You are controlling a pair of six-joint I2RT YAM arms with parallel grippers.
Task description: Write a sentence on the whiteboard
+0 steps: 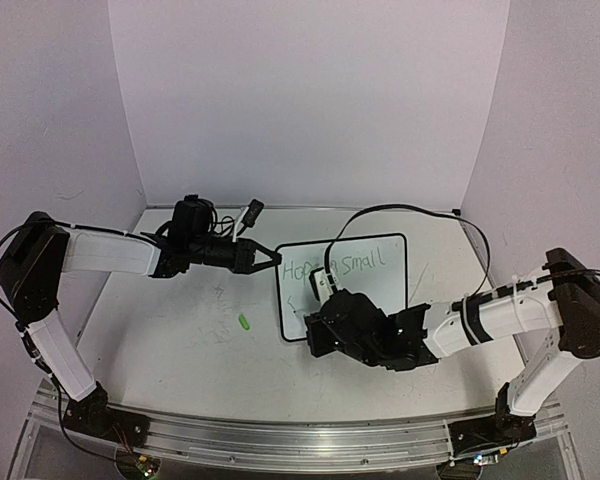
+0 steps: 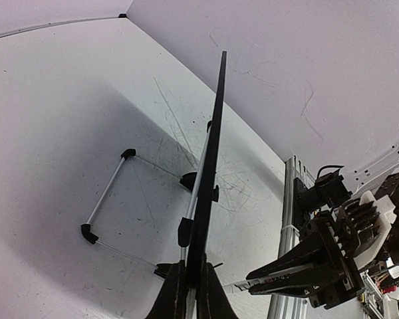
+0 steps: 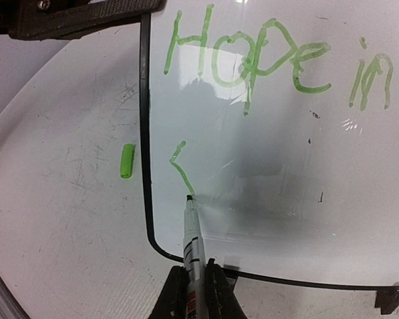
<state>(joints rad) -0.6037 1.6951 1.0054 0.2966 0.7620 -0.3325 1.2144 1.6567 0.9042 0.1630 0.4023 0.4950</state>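
A: Closest to the right wrist lens, the right gripper (image 3: pixel 194 292) is clenched around the marker (image 3: pixel 192 242). The marker's tip touches the board low on its left side.

B: And the wider scene?

A: The table (image 1: pixel 170 340) carries the whiteboard (image 1: pixel 385 295), propped on its wire stand (image 2: pixel 110 193) right of centre. The left gripper (image 2: pixel 193 292) has its jaws clamped on the black frame at the board's left edge.

B: How far along is the sentence (image 3: pixel 251 66)?

A: "Hope in Small" fills the top line. Below it there is only one curved green stroke, probably the start of "steps".

B: So what makes this stroke good?

A: In my judgement, light, even pressure straight into the glossy face, so the propped board doesn't rock in the left grip. Lift cleanly between letters and match the upper line's letter height. Leave room to the right for the whole word and the full stop.

B: Anything loose?

A: A small green piece (image 3: pixel 126 161), likely the cap, lies on the table just left of the board, not touching it.
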